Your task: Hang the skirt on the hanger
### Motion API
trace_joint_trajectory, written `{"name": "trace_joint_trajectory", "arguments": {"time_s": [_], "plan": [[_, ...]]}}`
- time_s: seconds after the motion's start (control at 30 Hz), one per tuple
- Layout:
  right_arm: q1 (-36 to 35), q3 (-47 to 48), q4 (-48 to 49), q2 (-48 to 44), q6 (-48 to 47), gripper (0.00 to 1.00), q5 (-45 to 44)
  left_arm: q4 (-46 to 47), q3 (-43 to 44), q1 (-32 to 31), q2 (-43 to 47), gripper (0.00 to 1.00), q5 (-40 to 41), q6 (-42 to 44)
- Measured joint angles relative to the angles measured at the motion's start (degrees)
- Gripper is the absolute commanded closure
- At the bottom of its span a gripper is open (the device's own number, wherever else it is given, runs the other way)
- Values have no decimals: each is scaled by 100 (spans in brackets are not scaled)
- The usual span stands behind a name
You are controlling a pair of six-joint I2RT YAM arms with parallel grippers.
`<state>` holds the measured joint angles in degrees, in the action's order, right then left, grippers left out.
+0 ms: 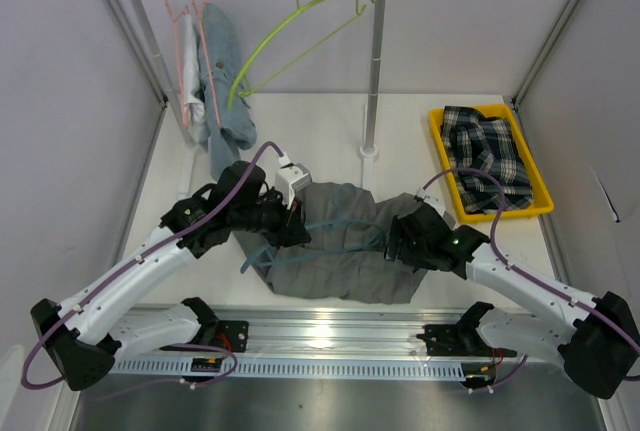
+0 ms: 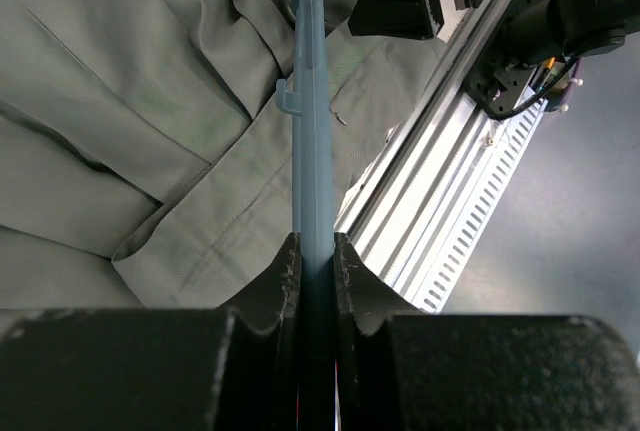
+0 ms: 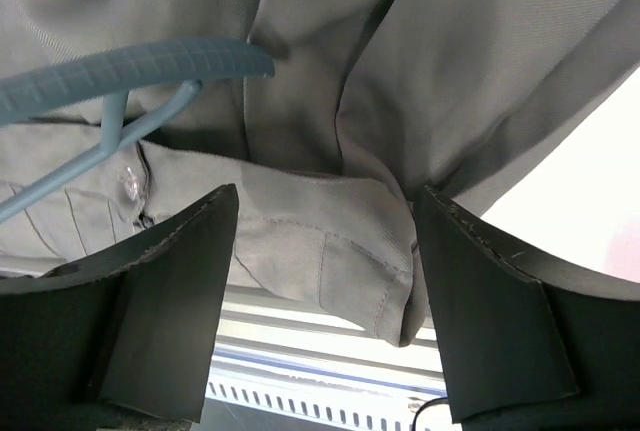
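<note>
A slotted aluminium rail (image 1: 330, 336) is seen nearest, carrying both arm bases at the near edge of a white bench (image 1: 400, 131), which is enclosed by pale walls and a metal frame. Just beyond the rail, a grey skirt (image 1: 350, 271) is spread in folds on the bench, with a blue hanger (image 2: 312, 101) laid across it. The hanger's thin bar is clamped between the nearly closed fingers of the left end effector (image 2: 315, 261). The right end effector (image 3: 325, 221) is held wide open over a stitched edge of the skirt, with nothing gripped. At the back, a clothes rack (image 1: 375, 61) is hung with pink hangers (image 1: 183, 41), a blue-grey garment (image 1: 225, 71) and a green hanger (image 1: 285, 19). To the right, a yellow tray (image 1: 510, 212) is filled with a plaid cloth (image 1: 485, 156).
</note>
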<state>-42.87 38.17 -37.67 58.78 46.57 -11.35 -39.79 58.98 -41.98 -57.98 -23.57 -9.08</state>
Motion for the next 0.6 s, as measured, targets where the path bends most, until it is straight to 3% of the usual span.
{"name": "trace_joint_trajectory", "arguments": {"time_s": [0.2, 0.3, 0.33, 0.43, 0.6], "plan": [[20, 39, 142, 345, -4, 54, 37, -24, -7, 0, 4, 100, -20, -55], [-11, 39, 127, 234, 31, 64, 44, -44, -17, 0, 70, 100, -50, -107], [-17, 39, 114, 149, 31, 74, 48, -55, -17, 0, 109, 100, -74, -131], [-72, 44, 11, -195, 107, 85, 70, -81, -17, 0, 225, 100, -127, -164], [-413, 42, -243, -780, 286, 90, 122, -144, -17, 0, 374, 100, -295, -254]]}}
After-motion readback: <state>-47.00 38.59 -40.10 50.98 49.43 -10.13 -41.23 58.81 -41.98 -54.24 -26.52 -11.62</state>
